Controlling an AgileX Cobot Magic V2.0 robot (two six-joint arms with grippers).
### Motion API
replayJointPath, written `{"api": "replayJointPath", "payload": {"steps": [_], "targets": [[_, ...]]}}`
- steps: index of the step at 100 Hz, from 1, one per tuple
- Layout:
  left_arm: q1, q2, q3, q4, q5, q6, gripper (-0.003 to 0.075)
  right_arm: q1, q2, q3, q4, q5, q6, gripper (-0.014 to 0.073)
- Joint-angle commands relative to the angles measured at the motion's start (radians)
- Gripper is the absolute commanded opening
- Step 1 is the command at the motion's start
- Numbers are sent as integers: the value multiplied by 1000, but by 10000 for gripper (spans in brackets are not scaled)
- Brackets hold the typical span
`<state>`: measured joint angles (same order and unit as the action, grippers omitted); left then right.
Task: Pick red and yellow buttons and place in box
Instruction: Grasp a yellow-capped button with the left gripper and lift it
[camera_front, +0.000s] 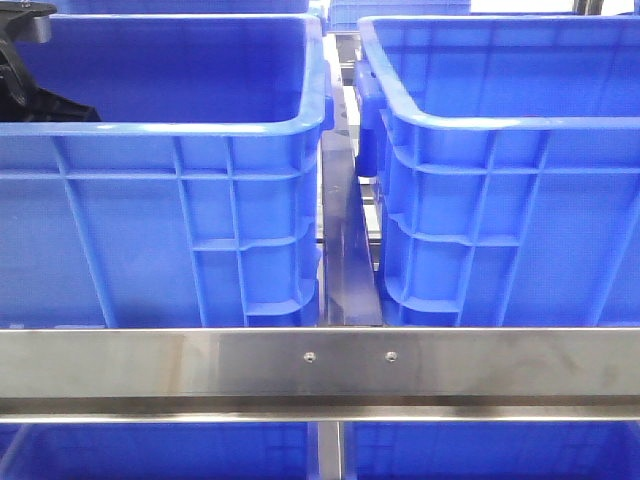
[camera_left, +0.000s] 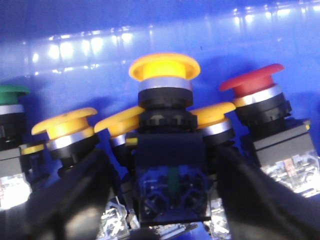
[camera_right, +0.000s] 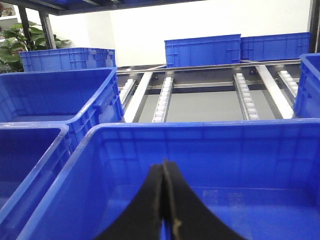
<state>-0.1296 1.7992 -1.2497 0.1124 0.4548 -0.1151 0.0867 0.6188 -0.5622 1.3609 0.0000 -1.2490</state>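
In the left wrist view, a yellow button on a black body stands upright between the fingers of my left gripper. The gripper is open, with one finger on each side of the body and a small gap to each. Around it lie three more yellow buttons and a red button. In the front view only the left arm shows, reaching down into the left blue bin. My right gripper is shut on nothing, above an empty blue box.
A green button sits at the edge of the pile. A steel rail crosses in front of both bins, and a narrow gap separates them. More blue crates and roller tracks stand behind.
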Motion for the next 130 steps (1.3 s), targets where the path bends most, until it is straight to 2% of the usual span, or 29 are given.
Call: {"api": "replayJointPath", "payload": {"steps": [1,13,25,54,68,82,100,130], "targets": [[-9,-44,-34,-7,-55,-6,301,-4,-2,-28,-9,-14,-7,-116],[-9,-44,-34,-7,-56,-6,109,-4,-2,-28,-9,-14,-7,-116],[-9,-51,-34,-7,-52,-6,-19,-4,-2,-28,-9,-14,-7,-116],[-17,-178,-34,-7,50,-6,-19,-4,-2,-28,-9,-14,-7,-116],[-73,-280,-34,-7,119,-6,-19,-4,-2,-28,-9,-10,-7,-116],[-179,-380,-34,-7,155,-6,-19,-4,-2,-28,-9,9,-7,-116],[-367,-491,-34,-7,175,-6,-19,-4,-2,-28,-9,38,-7,-116],[-637,-558,-34,-7,175,-6,-19,-4,-2,-28,-9,64,-7,-113]]}}
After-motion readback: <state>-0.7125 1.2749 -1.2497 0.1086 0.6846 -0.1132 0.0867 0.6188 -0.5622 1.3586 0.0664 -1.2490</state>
